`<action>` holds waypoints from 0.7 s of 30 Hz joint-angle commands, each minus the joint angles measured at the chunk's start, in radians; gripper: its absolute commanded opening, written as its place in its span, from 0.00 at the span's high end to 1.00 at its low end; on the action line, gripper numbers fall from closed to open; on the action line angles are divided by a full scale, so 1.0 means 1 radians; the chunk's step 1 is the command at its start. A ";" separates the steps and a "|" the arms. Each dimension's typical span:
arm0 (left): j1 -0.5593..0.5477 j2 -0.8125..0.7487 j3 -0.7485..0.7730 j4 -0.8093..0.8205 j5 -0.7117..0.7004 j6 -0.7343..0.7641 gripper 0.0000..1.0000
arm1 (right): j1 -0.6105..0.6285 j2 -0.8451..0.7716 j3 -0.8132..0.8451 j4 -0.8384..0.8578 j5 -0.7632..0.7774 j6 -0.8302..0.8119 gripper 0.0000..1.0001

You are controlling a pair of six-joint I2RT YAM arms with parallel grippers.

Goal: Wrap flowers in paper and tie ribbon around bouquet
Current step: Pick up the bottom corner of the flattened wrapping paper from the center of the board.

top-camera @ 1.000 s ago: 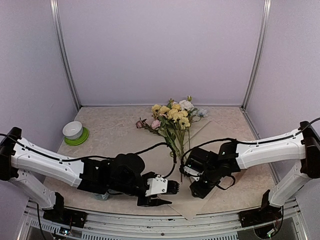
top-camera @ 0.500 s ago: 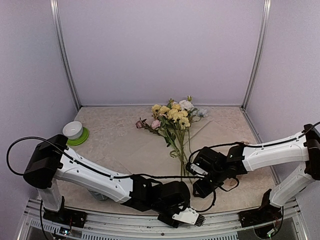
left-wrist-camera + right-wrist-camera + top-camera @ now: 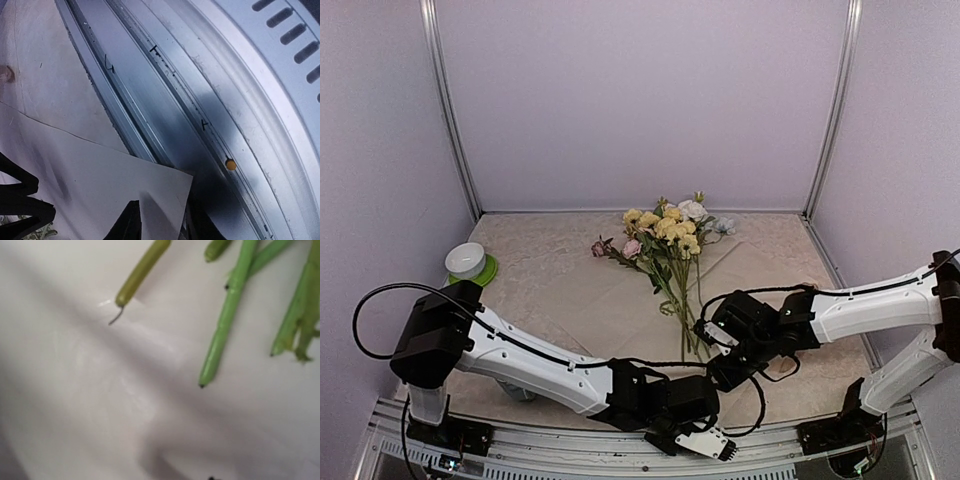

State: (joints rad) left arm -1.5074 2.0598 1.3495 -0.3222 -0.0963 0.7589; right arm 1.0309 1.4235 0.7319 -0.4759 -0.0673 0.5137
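Looks like the wrapping step, barely begun: flowers (image 3: 665, 235) flat on paper (image 3: 600, 300), stems nearward. Left gripper (image 3: 710, 443) at paper's near corner, right gripper (image 3: 720, 368) above stem ends (image 3: 210, 375); opening and hold unclear on both. Next probably calls for pinching that corner and folding over.

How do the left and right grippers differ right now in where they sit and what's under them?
Position: the left gripper is at the table's near edge; the right gripper is farther in. Beneath: the left gripper has the metal rail and the paper's overhanging corner; the right gripper has the flowers' cut stem ends lying on paper. Shared: both are low over the paper, and neither's jaws show plainly as open or shut.
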 commanded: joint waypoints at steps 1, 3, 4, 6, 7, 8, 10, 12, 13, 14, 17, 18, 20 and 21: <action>0.009 0.018 -0.008 0.043 -0.135 -0.033 0.72 | -0.010 -0.012 -0.013 0.026 -0.005 -0.001 0.60; 0.012 0.010 -0.033 0.112 -0.188 -0.051 0.74 | -0.010 -0.004 -0.008 0.026 -0.011 -0.004 0.60; 0.013 0.003 -0.046 0.143 -0.208 -0.057 0.74 | -0.013 -0.001 -0.007 0.028 -0.013 -0.005 0.60; 0.013 -0.010 -0.074 0.191 -0.232 -0.064 0.74 | -0.016 0.002 -0.006 0.033 -0.021 -0.008 0.60; 0.013 -0.016 -0.084 0.206 -0.240 -0.068 0.73 | -0.020 0.004 -0.007 0.037 -0.025 -0.010 0.60; 0.013 -0.020 -0.092 0.217 -0.245 -0.076 0.73 | -0.025 0.007 -0.010 0.042 -0.031 -0.013 0.60; 0.014 -0.025 -0.099 0.223 -0.239 -0.093 0.73 | -0.030 0.015 -0.012 0.049 -0.041 -0.018 0.60; 0.015 -0.032 -0.102 0.203 -0.187 -0.110 0.70 | -0.034 0.022 -0.009 0.050 -0.050 -0.022 0.60; 0.013 -0.039 -0.105 0.191 -0.148 -0.114 0.68 | -0.034 0.025 -0.008 0.049 -0.049 -0.026 0.60; 0.013 -0.049 -0.113 0.179 -0.109 -0.116 0.65 | -0.037 0.027 -0.008 0.043 -0.050 -0.029 0.60; 0.009 -0.100 -0.151 0.165 -0.024 -0.098 0.52 | -0.039 0.027 -0.010 0.033 -0.067 -0.035 0.60; 0.007 -0.118 -0.161 0.164 0.003 -0.082 0.47 | -0.040 0.027 -0.010 0.033 -0.085 -0.034 0.60; 0.003 -0.147 -0.185 0.183 0.045 -0.032 0.41 | -0.041 0.026 -0.011 0.044 -0.121 -0.032 0.60; -0.001 -0.149 -0.194 0.203 0.054 -0.010 0.40 | -0.041 0.026 -0.011 0.048 -0.125 -0.031 0.60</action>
State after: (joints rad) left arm -1.4960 1.9755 1.1923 -0.1429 -0.1623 0.6811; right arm 1.0012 1.4437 0.7300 -0.4431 -0.1349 0.4904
